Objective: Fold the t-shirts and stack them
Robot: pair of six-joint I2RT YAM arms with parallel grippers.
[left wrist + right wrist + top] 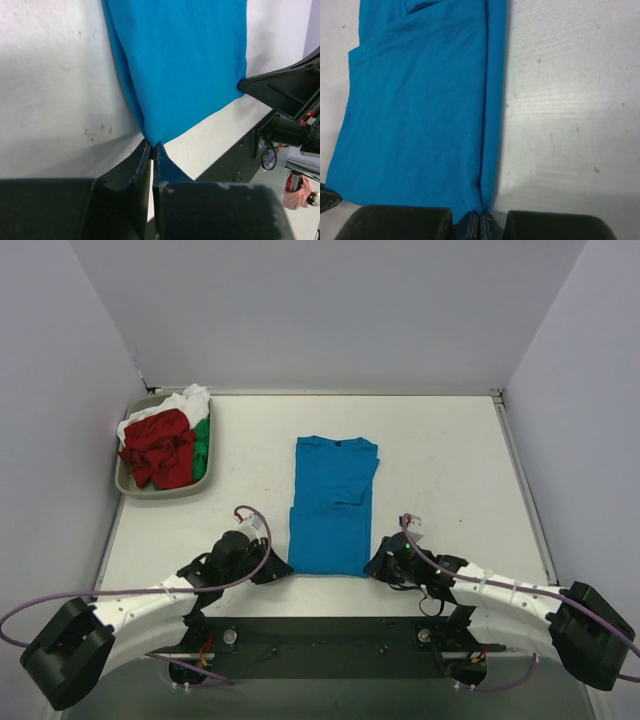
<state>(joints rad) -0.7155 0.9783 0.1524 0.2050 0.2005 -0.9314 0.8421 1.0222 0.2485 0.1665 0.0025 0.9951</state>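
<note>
blue t-shirt (332, 505), folded to a long strip, lies mid-way across the table (450, 470). left gripper (151, 148) and right gripper (480, 216) each pinch 1 near hem corner, likely to fold it away. other shirts (160, 447) fill the tray (160, 493).

Soft matt cloth on the blue t-shirt (333, 505), white matt faintly scuffed table (450, 460), matt black plastic fingers (140, 172).

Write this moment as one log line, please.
blue t-shirt: flat, sides folded in | left pincer: shut on near-left corner | right pincer: shut on near-right corner | grey tray: other shirts piled
</note>
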